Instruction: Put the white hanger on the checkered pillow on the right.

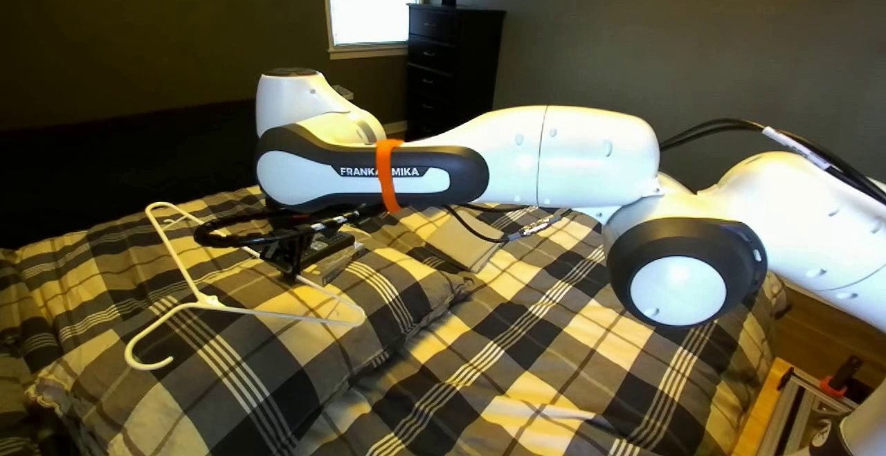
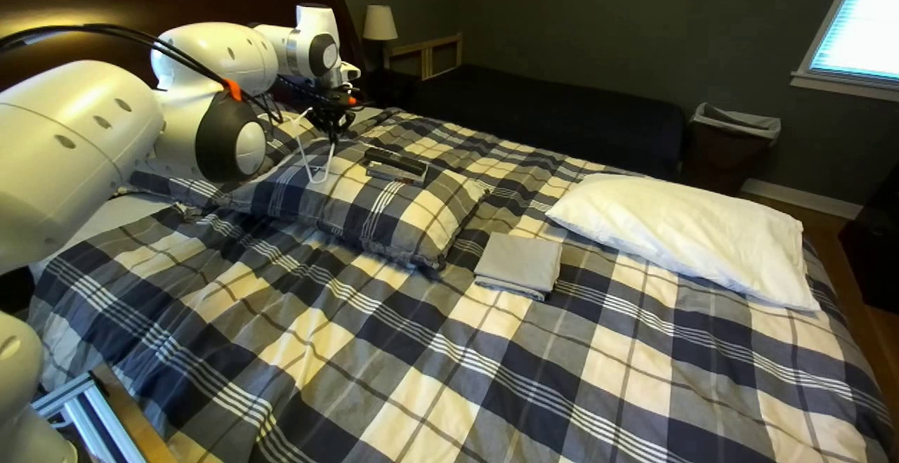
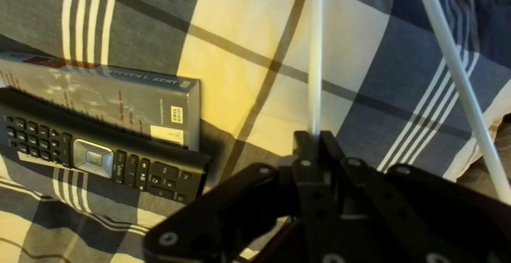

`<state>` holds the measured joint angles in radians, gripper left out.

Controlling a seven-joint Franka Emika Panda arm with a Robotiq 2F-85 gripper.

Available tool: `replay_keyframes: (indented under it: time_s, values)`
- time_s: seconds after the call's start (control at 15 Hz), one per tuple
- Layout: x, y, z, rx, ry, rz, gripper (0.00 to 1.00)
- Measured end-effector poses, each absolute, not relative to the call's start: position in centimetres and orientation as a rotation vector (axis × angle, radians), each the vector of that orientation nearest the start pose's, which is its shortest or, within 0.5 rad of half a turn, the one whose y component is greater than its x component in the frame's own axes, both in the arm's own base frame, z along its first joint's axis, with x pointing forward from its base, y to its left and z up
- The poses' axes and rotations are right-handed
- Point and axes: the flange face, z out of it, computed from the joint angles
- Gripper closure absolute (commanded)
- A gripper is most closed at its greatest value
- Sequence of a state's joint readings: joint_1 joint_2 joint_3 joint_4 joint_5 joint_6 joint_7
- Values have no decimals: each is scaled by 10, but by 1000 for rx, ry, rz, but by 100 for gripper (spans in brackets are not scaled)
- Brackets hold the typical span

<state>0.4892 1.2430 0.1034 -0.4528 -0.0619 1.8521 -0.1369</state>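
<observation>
Two fingers of the Robotiq gripper [image 3: 318, 140] are pinched around the white clothes hanger [image 3: 315, 55]; farther down, a TV remote [image 3: 102, 149] is laid on a Steven L. Kent book [image 3: 107, 99], supported by the checkered pillow [image 3: 243, 87] below the hanger.

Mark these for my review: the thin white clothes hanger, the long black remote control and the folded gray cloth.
Thin white clothes hanger [image 1: 209, 300]: in an exterior view, base of its hook.
Long black remote control [image 3: 94, 158]: wrist view, its silver square pad.
Folded gray cloth [image 2: 520, 261]: in an exterior view, its top face.
</observation>
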Motion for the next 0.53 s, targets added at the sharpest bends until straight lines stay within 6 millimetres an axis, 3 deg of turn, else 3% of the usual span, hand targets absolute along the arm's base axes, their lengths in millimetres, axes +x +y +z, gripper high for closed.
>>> replay_keyframes:
  time_s: [0.53]
  values:
    - [709, 424, 297, -2949, -400, -243, 98]
